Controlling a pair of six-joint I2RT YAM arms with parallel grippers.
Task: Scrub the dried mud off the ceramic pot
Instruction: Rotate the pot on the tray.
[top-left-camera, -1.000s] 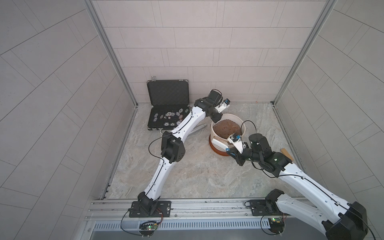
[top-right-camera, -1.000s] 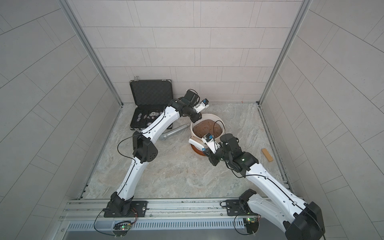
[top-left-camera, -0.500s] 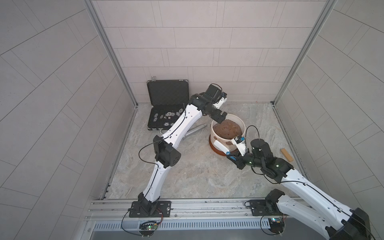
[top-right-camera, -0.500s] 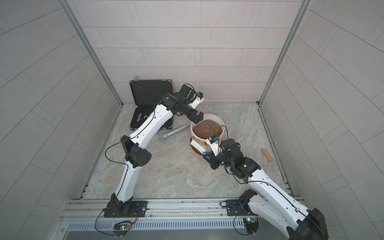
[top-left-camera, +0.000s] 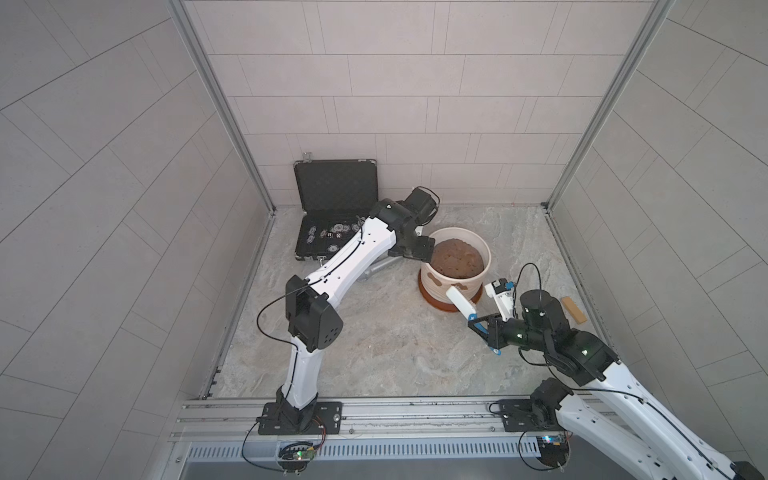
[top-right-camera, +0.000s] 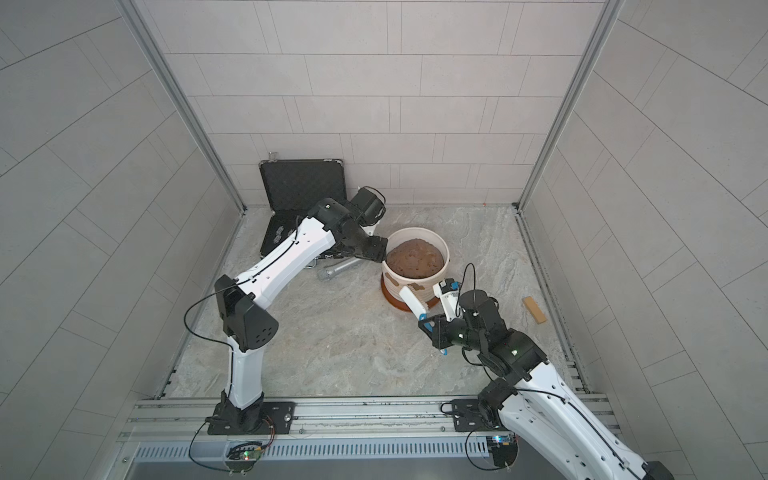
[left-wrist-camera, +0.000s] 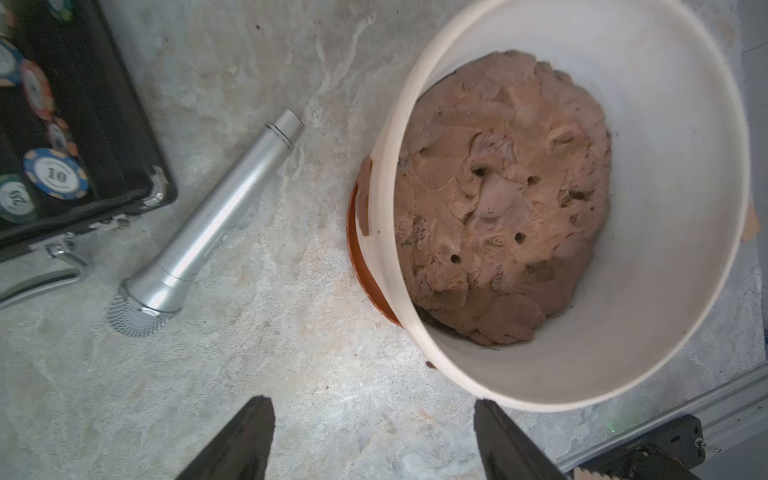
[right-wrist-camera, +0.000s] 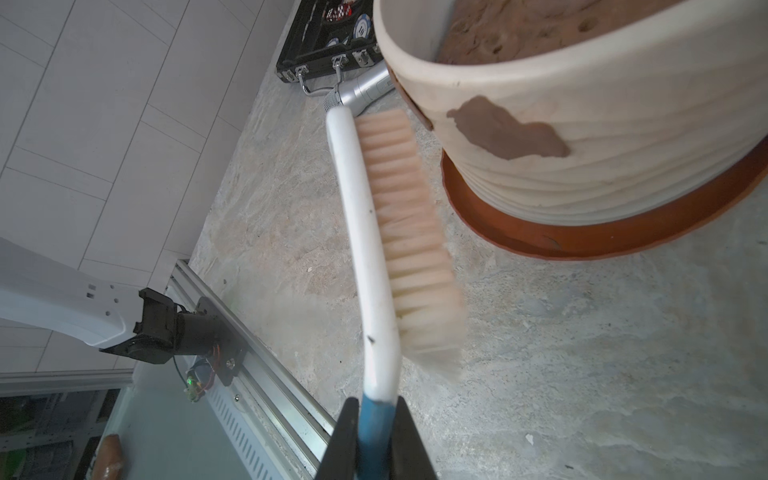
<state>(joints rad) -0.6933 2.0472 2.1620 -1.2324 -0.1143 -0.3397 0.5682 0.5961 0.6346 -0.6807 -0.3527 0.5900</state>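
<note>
At the left, the open black case (top-left-camera: 332, 216) and the silver microphone (left-wrist-camera: 208, 220) lay just beside the left gripper (left-wrist-camera: 371, 405). Its jaws stood wide with nothing between them, over bare floor next to the rim of the ceramic pot (left-wrist-camera: 384, 174). Because nothing braced the pot on its reddish saucer (right-wrist-camera: 540, 237), a hard stroke could probably slide or tip it toward the microphone. The pot stood mid-floor with a soil mound (left-wrist-camera: 498, 199) inside, and the dried mud (right-wrist-camera: 507, 133) sat on its ribbed wall facing the right arm. The brush (right-wrist-camera: 360, 232) hung near that patch, its bristles apart from the wall. The right gripper (right-wrist-camera: 374, 409) was clamped on the thin blue end of the handle, so pressing might twist the brush in the grip, or the bristles might skate over the ribs.
</note>
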